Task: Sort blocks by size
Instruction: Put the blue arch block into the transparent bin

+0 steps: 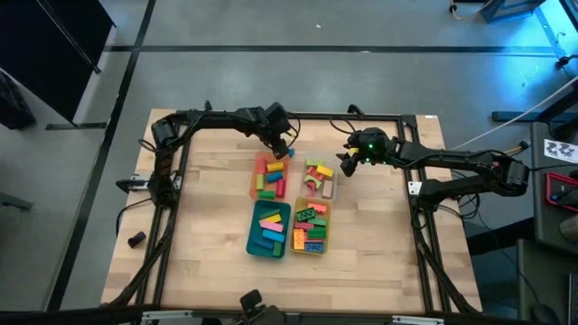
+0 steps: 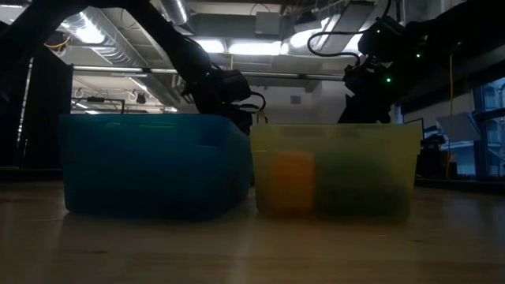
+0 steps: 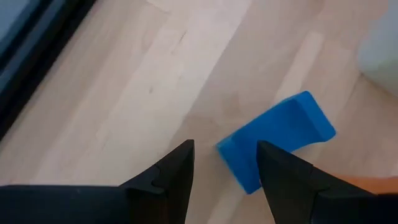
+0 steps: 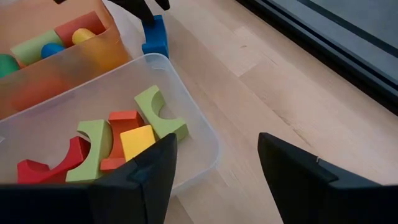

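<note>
The left gripper (image 1: 283, 147) is seen at the far side of the table (image 1: 208, 226), just above a blue block (image 3: 277, 140) that lies on the bare wood beside the far corner of the orange tray (image 1: 269, 176); in the left wrist view its two dark fingers (image 3: 171, 177) are spread apart, with the near end of the blue block showing between the tips, and nothing is gripped. In the orange tray, long bars of red, green, yellow and blue are laid. Nearer the front, the teal tray (image 1: 268, 227) is filled with pink, yellow, green and blue bars. To the right of the orange tray, the clear tray (image 4: 193, 118) is placed, and in it green and red arch-shaped blocks (image 4: 158, 115) and a yellow cube (image 4: 138, 142) are held. In front of it, the yellow tray (image 1: 312, 227) is packed with small green, orange and blue bricks. The right gripper (image 1: 346, 162) is held over the table just beside the right edge of the clear tray; its fingers (image 4: 146, 180) are open wide and empty
</note>
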You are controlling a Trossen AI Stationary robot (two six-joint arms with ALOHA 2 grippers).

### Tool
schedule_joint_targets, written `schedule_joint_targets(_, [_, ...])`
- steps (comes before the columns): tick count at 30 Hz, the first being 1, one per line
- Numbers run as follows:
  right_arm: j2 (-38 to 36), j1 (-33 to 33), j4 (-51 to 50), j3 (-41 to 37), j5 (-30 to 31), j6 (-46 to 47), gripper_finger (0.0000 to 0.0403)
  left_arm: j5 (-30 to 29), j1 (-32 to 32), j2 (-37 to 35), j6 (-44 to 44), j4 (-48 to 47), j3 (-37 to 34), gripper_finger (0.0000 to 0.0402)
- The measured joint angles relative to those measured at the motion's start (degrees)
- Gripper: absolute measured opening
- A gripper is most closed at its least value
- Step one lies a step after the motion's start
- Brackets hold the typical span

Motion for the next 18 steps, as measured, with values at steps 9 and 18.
schedule_joint_targets(9, [0.00,0.00,-0.07,0.00,-0.02,-0.33,0.0225,-0.21,0.04,2.05,-3.38,0.12,0.09,0.0164])
schedule_joint_targets(18, [0.02,0.00,-0.15,0.00,-0.02,-1.88,0.0225,-0.17,-0.02,2.73,-4.98,1.50,0.15,0.0151])
